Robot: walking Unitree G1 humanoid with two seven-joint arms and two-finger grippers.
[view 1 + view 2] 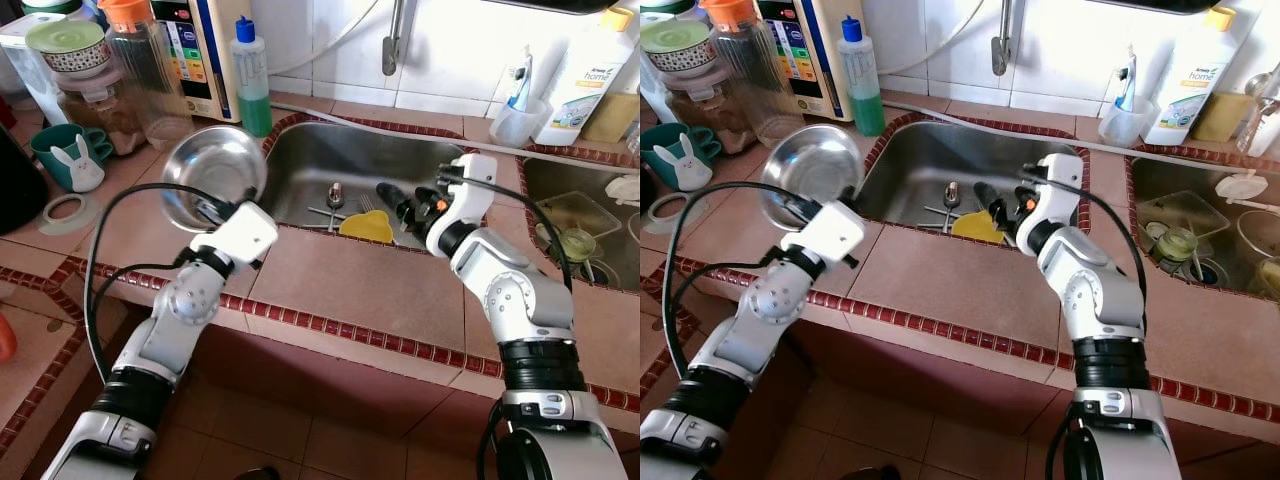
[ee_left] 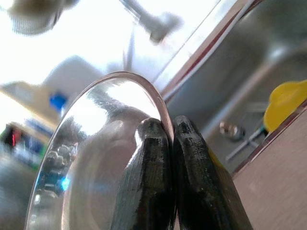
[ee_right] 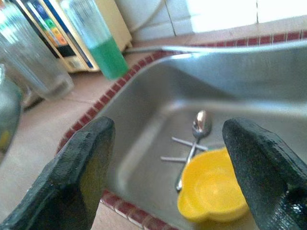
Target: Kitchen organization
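**Steel bowl held over the counter, sink mostly empty**

A tiled counter [image 1: 340,290] with red trim runs in front of me, with a steel sink [image 1: 310,160] set into it and a second basin [image 1: 560,190] to the right. My left gripper [image 2: 171,143] is pressed together on the rim of a steel bowl [image 1: 213,172], pinching it and holding it tilted on edge above the counter, just left of the sink. The bowl looks empty. My right gripper [image 3: 168,167] hangs over the sink's near edge with its fingers [image 3: 81,163] spread wide, holding nothing.

In the sink lie a yellow cup [image 3: 213,189], a spoon [image 3: 200,122] and a couple of other utensils beside it. The right basin holds a clear container [image 1: 575,210] and a small jar [image 1: 577,243].

Behind the sink stand a bottle [image 1: 251,75] of green liquid, a white bottle [image 1: 590,75] and a cup [image 1: 520,120] with a toothbrush in it. On the left are a teal mug [image 1: 62,150] and clear jars [image 1: 140,70].
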